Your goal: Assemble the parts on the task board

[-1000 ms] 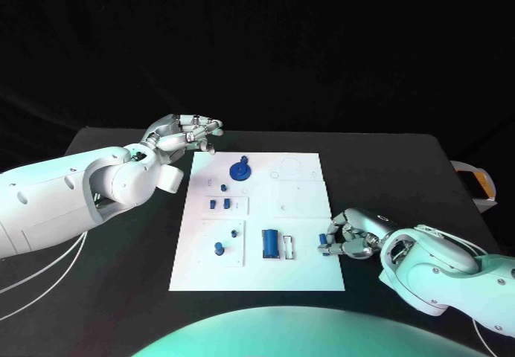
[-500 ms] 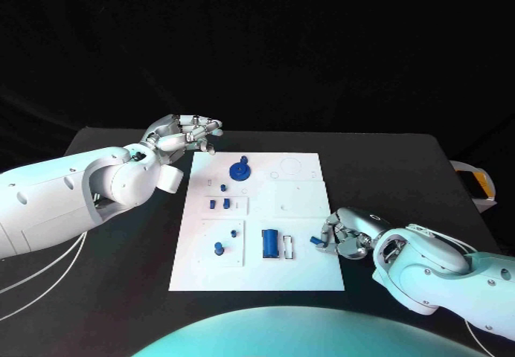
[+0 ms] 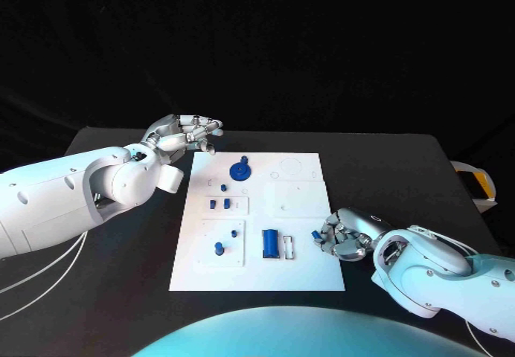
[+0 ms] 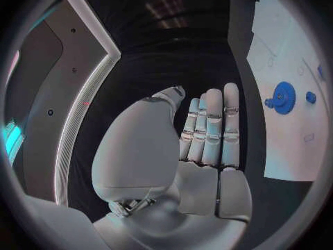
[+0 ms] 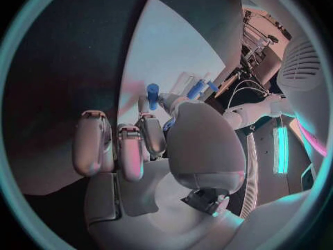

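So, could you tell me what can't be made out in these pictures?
- Head view: the right hand pinches a small blue part; its fingers hide the part's shape.
- Right wrist view: the part's lower end sits behind the fingers.
- Left wrist view: the blue gear shows, but the task board is cut off by the circle's rim.

We see a black worktop with the white task board lying flat on its middle, long side running away from us. Dark worktop surface shows on every side of the board, widest to its right.
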